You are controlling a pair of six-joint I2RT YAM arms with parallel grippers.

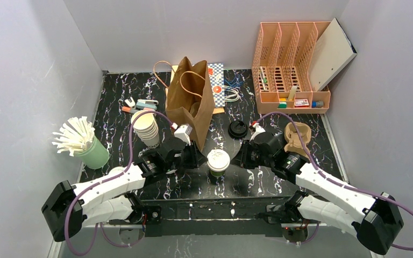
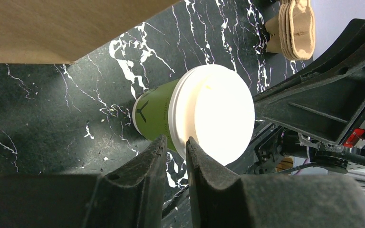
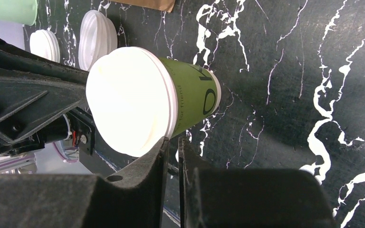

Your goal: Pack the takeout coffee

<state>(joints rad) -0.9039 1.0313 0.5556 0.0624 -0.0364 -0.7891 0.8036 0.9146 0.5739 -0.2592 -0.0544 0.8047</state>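
We see both arms reaching inward from their bases at the near edge, forearms low over the worktop and wrists pointing toward each other. The left claw (image 1: 193,157) has its two fingers (image 2: 148,164) drawn close together, only a narrow slit between them. The right claw (image 1: 246,156) faces it, its fingers (image 3: 158,159) likewise nearly touching.

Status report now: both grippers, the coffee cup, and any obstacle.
Left gripper and right gripper nearly shut, empty, either side of the green cup. Cup upright, lidded, on table. Brown paper bag open behind it; path unblocked.
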